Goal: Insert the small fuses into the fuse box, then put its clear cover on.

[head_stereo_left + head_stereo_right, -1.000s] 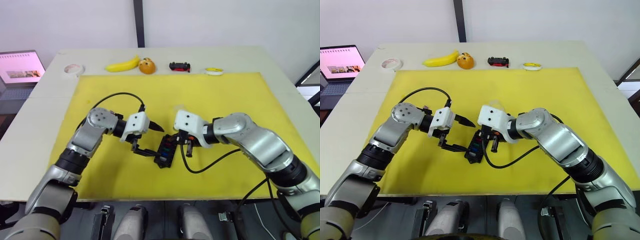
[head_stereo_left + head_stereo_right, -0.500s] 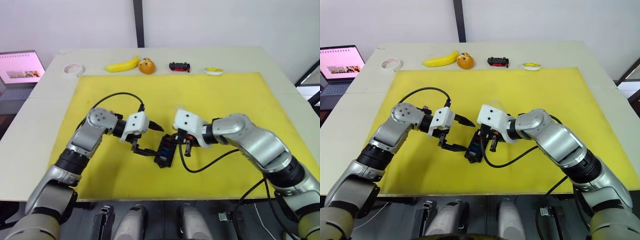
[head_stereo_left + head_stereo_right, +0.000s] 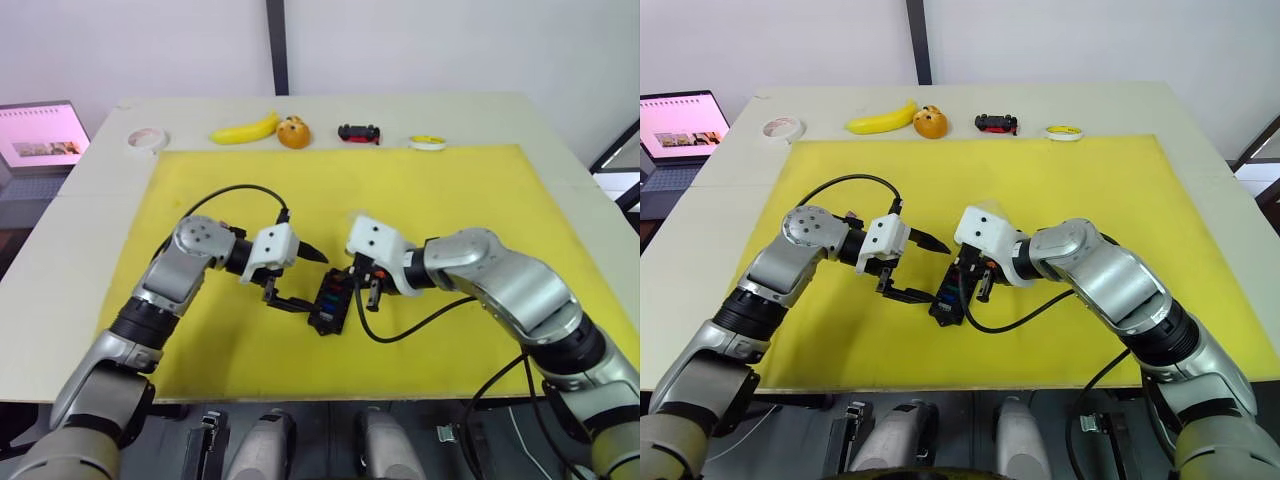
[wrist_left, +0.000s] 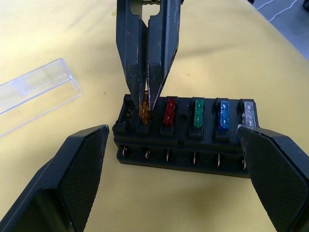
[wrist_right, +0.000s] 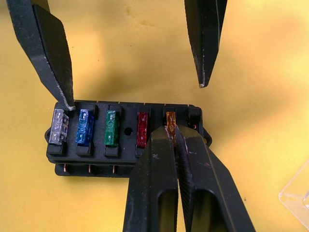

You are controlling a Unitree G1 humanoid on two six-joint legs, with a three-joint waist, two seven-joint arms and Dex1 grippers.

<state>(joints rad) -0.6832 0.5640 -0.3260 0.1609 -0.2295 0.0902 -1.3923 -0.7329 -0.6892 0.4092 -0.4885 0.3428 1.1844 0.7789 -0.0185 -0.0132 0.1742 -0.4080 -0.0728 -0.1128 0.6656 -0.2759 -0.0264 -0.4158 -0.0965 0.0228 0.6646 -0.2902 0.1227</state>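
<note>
Right gripper pinching an orange fuse into the fuse box, left gripper spread wide around it

The fuse box lies on the yellow mat, with grey, blue, green and red fuses seated in one row. The right gripper is closed on the orange fuse at the slot next to the red one. The left gripper stands wide open, one finger touching the box's grey-fuse end. The clear cover lies just beside the box. Beyond the mat, a banana and toy car rest on the worktop.
</note>
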